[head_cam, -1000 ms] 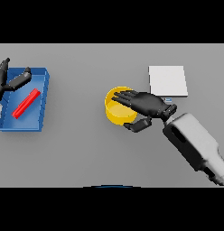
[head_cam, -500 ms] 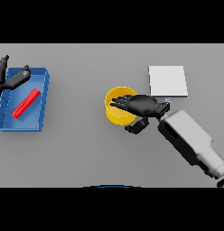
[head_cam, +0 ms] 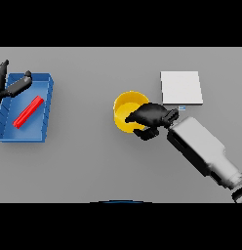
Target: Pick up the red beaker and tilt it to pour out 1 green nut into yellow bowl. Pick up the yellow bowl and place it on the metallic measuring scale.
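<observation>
Dark fingers of the right hand [head_cam: 151,116] curl over the near right rim of the yellow bowl [head_cam: 127,108], with the thumb below the rim on the outside wall, so the hand grips the bowl at its edge. The white and grey right arm [head_cam: 203,150] runs from the hand down to the lower right of the view. The bowl sits on the grey worktop [head_cam: 89,161] near the middle, its hollow facing up; whether anything lies inside cannot be told, since the hand covers part of it. Just beyond the hand, up and to the right, lies the scale [head_cam: 181,88], a pale square plate flat on the worktop, close to the bowl but apart from it. Well away at the left edge sits a blue tray [head_cam: 44,117], and in it a red beaker [head_cam: 28,112] lies on its side, slanting from lower left to upper right. The left hand [head_cam: 10,87] shows at the far left over the tray's upper corner, its fingers spread and fairly straight, holding nothing and not touching the beaker. Bare worktop lies between the tray and the bowl.
</observation>
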Controlling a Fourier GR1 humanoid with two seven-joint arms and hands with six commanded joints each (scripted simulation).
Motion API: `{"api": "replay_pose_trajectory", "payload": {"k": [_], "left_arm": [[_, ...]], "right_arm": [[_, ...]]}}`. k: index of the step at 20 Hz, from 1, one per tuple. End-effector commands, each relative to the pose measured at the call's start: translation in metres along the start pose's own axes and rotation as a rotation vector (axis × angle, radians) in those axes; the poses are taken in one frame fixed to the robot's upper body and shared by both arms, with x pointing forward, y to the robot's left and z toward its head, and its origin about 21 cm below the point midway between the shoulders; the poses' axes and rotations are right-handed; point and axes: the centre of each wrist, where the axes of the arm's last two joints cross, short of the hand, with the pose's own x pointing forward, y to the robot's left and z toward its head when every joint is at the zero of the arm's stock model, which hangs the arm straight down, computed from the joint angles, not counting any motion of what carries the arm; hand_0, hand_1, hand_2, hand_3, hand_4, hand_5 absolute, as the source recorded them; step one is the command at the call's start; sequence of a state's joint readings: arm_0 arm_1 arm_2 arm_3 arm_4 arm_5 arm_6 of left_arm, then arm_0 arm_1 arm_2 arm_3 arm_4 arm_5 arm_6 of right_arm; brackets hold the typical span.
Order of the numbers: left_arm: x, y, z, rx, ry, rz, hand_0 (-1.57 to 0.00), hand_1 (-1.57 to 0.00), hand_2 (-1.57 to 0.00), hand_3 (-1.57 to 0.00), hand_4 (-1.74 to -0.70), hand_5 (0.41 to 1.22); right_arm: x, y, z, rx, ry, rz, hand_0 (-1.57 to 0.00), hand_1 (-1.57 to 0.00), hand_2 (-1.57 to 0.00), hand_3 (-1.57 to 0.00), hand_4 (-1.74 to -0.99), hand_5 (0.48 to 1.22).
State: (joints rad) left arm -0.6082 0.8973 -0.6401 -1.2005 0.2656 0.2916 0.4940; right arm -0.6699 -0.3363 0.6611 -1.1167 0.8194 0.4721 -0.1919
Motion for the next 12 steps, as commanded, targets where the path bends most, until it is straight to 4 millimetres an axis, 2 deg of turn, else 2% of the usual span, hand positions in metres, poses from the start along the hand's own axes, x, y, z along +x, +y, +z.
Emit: {"api": "replay_pose_trajectory", "payload": {"k": [1,3,4,6,8,12], "left_arm": [[0.002,0.001,0.002,0.006,0.005,0.003,0.0,0.0,0.0,0.0,-0.8,0.725],[0.002,0.003,0.001,0.006,0.005,0.005,0.0,0.0,0.0,0.0,-0.8,0.727],[0.005,0.005,0.001,0.01,0.008,0.0,0.0,0.0,0.0,0.0,-0.8,0.728],[0.003,0.004,0.001,0.007,0.01,-0.002,0.0,0.0,0.0,0.0,-0.8,0.727],[0.002,0.003,0.002,0.004,0.001,0.003,0.0,0.0,0.0,0.0,-0.8,0.725],[0.0,0.003,0.004,0.003,-0.005,0.005,0.0,0.0,0.0,0.0,-0.81,0.725]], "right_arm": [[0.004,0.0,-0.001,0.002,0.015,-0.003,-0.72,-0.66,-0.62,-0.47,-1.488,1.016],[0.004,-0.002,0.002,0.046,0.01,-0.012,-1.03,-0.99,-0.97,-0.69,-1.571,1.09],[0.002,-0.003,0.003,0.057,0.004,-0.018,-1.14,-1.11,-1.09,-0.87,-1.604,1.116],[0.005,-0.004,0.002,0.068,0.014,-0.025,-1.29,-1.27,-1.26,-1.02,-1.649,1.154],[0.003,-0.005,0.005,0.064,-0.003,-0.031,-1.39,-1.38,-1.31,-1.14,-1.682,1.178],[0.006,-0.009,0.011,0.051,-0.003,-0.035,-1.5,-1.49,-1.45,-1.18,-1.717,1.203]]}}
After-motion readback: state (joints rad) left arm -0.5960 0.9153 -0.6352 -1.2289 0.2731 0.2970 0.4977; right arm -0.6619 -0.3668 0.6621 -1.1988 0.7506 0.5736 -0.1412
